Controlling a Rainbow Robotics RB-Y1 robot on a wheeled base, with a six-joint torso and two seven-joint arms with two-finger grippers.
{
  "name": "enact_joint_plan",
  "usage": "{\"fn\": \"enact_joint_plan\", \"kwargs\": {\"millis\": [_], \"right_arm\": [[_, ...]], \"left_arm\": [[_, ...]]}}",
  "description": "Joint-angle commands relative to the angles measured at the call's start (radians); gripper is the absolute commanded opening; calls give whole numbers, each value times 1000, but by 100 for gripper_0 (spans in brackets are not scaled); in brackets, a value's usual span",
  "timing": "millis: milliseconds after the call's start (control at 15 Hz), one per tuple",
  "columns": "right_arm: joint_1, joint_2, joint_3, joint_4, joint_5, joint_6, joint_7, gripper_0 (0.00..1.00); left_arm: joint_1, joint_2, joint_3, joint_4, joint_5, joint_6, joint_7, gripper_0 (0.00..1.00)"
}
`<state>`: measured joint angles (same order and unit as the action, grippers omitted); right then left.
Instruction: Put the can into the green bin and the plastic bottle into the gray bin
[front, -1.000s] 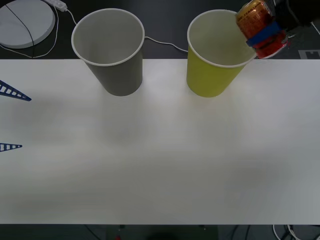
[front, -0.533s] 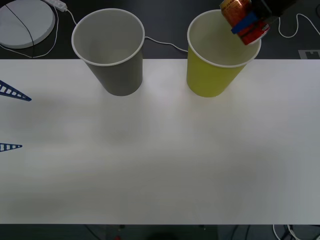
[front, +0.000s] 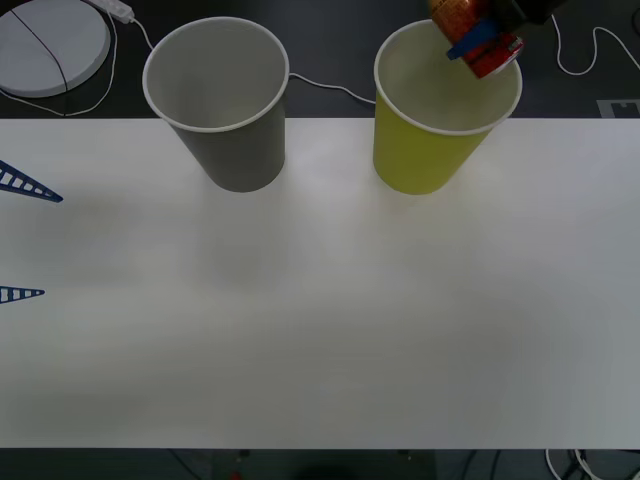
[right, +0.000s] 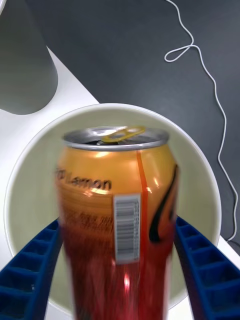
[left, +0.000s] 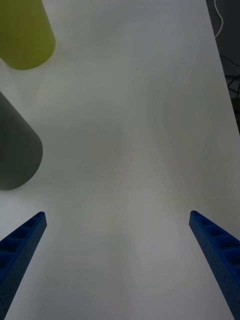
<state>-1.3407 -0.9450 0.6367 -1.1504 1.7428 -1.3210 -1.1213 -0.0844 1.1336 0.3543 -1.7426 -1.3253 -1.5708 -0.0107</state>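
The right hand (front: 481, 42) is opening its blue fingers (right: 30, 270) to let go of the can, tilted above the mouth of the green bin (front: 420, 160). The gray bin (front: 235, 150) stands beside it on the worktop (front: 320, 320). The left hand (left: 120, 260) hovers open at the worktop's left edge.

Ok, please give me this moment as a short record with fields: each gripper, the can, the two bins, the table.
right gripper: over the green bin's mouth, fingers opening to let go of the can
left gripper: at the table's left edge, fingers open, holding nothing
can: tilted, above the green bin's opening, being released
green bin: upright at the back edge of the table, right of centre
gray bin: upright, left of the green bin
table: white
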Motion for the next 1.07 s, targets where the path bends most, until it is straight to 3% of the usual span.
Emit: {"fn": "enact_joint_plan", "kwargs": {"millis": [67, 200, 467, 800, 1067], "right_arm": [[0, -9, 0, -3, -16, 0, 11, 100], [0, -40, 0, -25, -31, -15, 15, 100], [38, -127, -12, -65, -184, -38, 57, 100], [221, -213, -258, -158, -279, -167, 252, 100], [380, -279, -381, -241, -387, -201, 393, 100]], "left_arm": [[0, 0, 0, 0, 0, 0, 0, 100], [0, 0, 0, 0, 0, 0, 0, 100], [0, 0, 0, 0, 0, 0, 0, 100], [0, 0, 0, 0, 0, 0, 0, 100], [0, 0, 0, 0, 0, 0, 0, 100]]}}
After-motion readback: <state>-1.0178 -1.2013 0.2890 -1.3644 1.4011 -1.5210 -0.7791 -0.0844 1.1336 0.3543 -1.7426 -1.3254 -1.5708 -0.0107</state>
